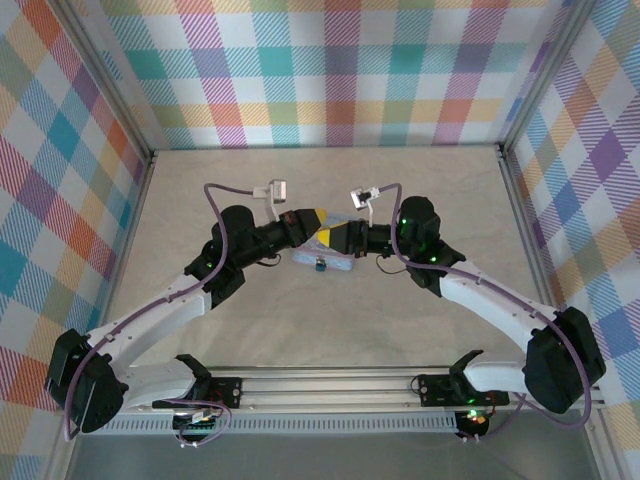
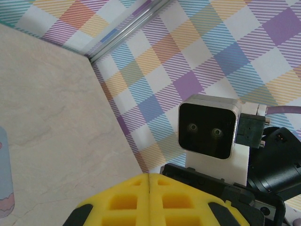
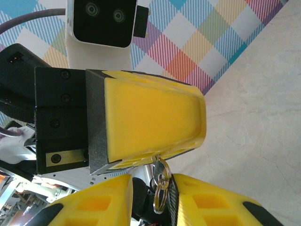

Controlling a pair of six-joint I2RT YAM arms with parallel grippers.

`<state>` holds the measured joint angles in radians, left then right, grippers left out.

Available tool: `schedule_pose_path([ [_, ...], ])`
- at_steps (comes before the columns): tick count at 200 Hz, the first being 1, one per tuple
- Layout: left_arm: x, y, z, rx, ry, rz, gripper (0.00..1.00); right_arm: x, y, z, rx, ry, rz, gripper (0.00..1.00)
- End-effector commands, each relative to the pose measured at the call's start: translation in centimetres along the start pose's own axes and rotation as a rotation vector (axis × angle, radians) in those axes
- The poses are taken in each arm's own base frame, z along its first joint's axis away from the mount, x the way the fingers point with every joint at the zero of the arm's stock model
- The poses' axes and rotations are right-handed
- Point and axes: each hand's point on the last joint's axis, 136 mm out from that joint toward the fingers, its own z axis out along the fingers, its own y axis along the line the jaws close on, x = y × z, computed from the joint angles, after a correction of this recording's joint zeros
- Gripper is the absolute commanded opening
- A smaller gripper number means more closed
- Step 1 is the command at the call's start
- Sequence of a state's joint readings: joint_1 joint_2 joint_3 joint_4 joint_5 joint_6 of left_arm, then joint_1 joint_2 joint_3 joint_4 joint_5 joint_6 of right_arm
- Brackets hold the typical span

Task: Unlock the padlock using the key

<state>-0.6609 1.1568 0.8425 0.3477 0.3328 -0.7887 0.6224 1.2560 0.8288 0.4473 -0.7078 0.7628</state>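
Starting nearest the arm bases, the pale marbled tabletop (image 1: 330,330) carries a pastel blue cartoon-printed tin box (image 1: 343,264). The tiny dark blue-teal padlock (image 1: 318,264) shows at the tin's near edge, though I cannot tell whether it is on the tin or just beside it. Over the tin, the right gripper (image 1: 333,238) meets the left gripper (image 1: 308,217) tip to tip. The left's yellow fingers are pressed together, pinching a small silvery key on its wire ring (image 3: 160,165). The right's yellow fingers (image 3: 94,207) stand slightly apart, with the ring hanging in the gap. A pastel plaid wall (image 1: 330,80) stands behind.
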Motion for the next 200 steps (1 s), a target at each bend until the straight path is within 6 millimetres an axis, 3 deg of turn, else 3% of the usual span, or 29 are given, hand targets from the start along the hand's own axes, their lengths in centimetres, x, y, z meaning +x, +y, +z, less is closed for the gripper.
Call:
schedule_pose_path([
  [1,-0.4,-2.0,0.2,0.068,-0.007,0.024,0.0,-1.4,1.6,0.1,-0.029,-0.03,-0.041,0.26],
  [139,-0.7,-1.7,-0.1,0.049,-0.035,0.021,0.0,-0.8,0.9,-0.1,0.005,-0.025,-0.028,0.0],
  [169,-0.9,-1.6,-0.3,0.035,-0.048,0.017,0.0,-0.7,0.5,-0.4,0.043,-0.025,-0.04,0.0],
  [186,-1.1,-1.3,-0.4,0.005,-0.05,0.02,0.19,-0.4,0.0,-0.7,0.078,-0.018,-0.048,0.0],
  [200,-1.1,-0.8,-0.5,-0.028,-0.047,0.031,0.29,-0.1,-0.5,-1.0,0.114,-0.006,-0.061,0.0],
])
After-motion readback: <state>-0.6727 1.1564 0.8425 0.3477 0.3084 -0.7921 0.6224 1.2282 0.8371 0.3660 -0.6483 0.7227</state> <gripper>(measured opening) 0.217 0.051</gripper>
